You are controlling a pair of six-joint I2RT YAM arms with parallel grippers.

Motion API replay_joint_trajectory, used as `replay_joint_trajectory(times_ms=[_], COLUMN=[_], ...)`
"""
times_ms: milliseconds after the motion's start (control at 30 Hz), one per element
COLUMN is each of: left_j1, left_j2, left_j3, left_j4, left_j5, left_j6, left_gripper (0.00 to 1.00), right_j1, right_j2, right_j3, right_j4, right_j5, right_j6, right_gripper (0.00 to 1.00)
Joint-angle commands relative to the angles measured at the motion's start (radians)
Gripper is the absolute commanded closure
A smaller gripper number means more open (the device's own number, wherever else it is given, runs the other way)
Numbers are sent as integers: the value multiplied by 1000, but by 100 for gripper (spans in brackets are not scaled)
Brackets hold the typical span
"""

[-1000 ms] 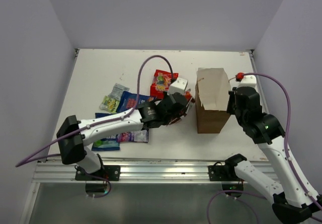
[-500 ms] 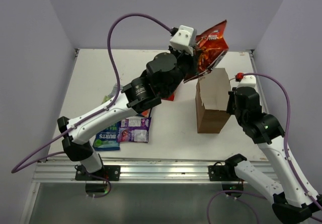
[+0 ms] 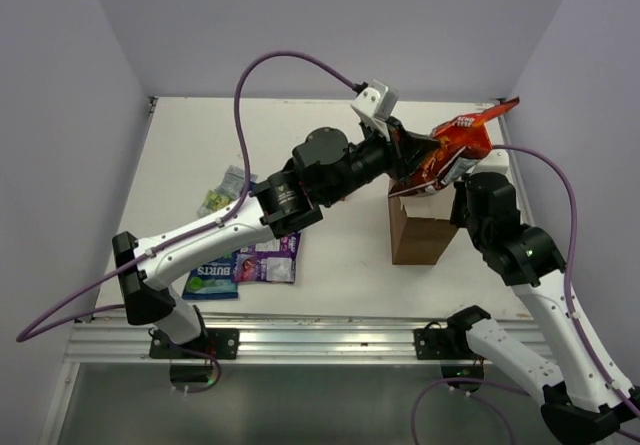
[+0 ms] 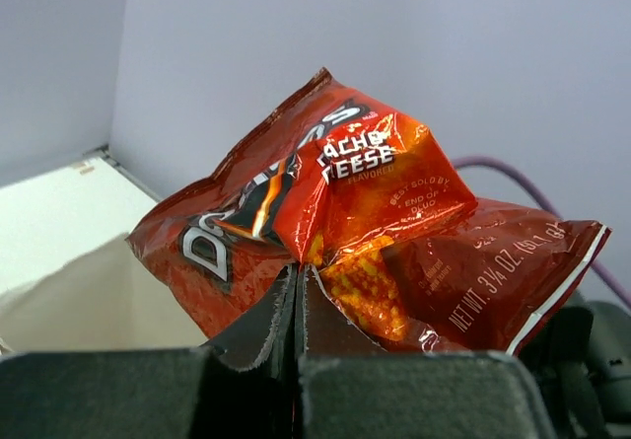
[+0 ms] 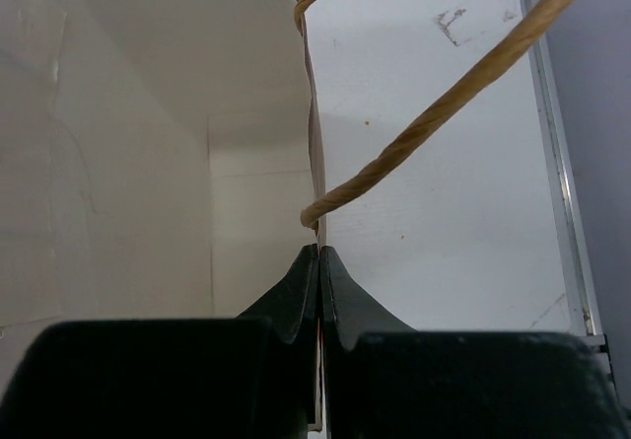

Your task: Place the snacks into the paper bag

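Nearest my bases, a blue packet [image 3: 210, 277] and a purple packet [image 3: 266, 263] lay flat on the table [image 3: 190, 135], touching each other. A green packet [image 3: 220, 200] sat further back. I took all three as work for later trips.

To the right stood the paper bag [image 3: 418, 235], upright. My right claw [image 5: 318, 254] was pinched together on the top edge of its right wall, just beside where the string handle [image 5: 434, 113] meets it. I judged that hold mattered, since it steadied the bag and held the mouth wide.

Beyond and above, my left claw [image 4: 298, 273] was clamped on the middle of the Doritos bag [image 4: 335, 212]. The packet hung in the air over the paper bag's mouth, puffed up and lying nearly crosswise.

To make the drop well, I reckoned I should tip the packet until a narrow end pointed down. I should then lower it between the walls before letting go, clear of the rim and of my right claw. Released at that height and angle, it might have bridged the rim or knocked the bag.
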Motion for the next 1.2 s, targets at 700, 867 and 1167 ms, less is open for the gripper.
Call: replay_joint_trajectory(times_ms=[700,867,1167], left_j1=[70,70,53], left_j2=[-46,-98,-28], left_j3=[-242,-336,-278], left_j4=[-33,-25,0], left_j5=[-69,-100,-31], left_j6=[-451,-545,-515], left_gripper=[100,100,78], right_j1=[3,3,3], right_j2=[-33,-32,-32], right_j3=[-11,-14,-13], right_j4=[36,39,39], right_j5=[16,21,24], right_j6=[-3,-3,-2], right_gripper=[100,100,100])
